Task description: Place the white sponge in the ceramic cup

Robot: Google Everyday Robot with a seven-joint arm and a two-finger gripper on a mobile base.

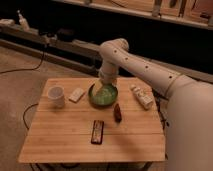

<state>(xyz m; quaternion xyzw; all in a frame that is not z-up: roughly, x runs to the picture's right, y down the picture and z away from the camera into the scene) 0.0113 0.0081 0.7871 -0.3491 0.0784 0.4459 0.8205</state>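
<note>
The white sponge [77,94] lies flat on the wooden table [65,135], between the ceramic cup [56,96] at the left and the green bowl [102,95]. The cup stands upright near the table's left edge. My gripper [105,80] hangs at the end of the white arm over the far rim of the green bowl, to the right of the sponge and well apart from it. Nothing shows in the gripper.
A dark remote-like object [97,132] lies in the middle front of the table. A small brown object [117,112] lies right of the bowl. A white labelled bottle [142,96] lies near the right edge. A dark shelf runs behind the table.
</note>
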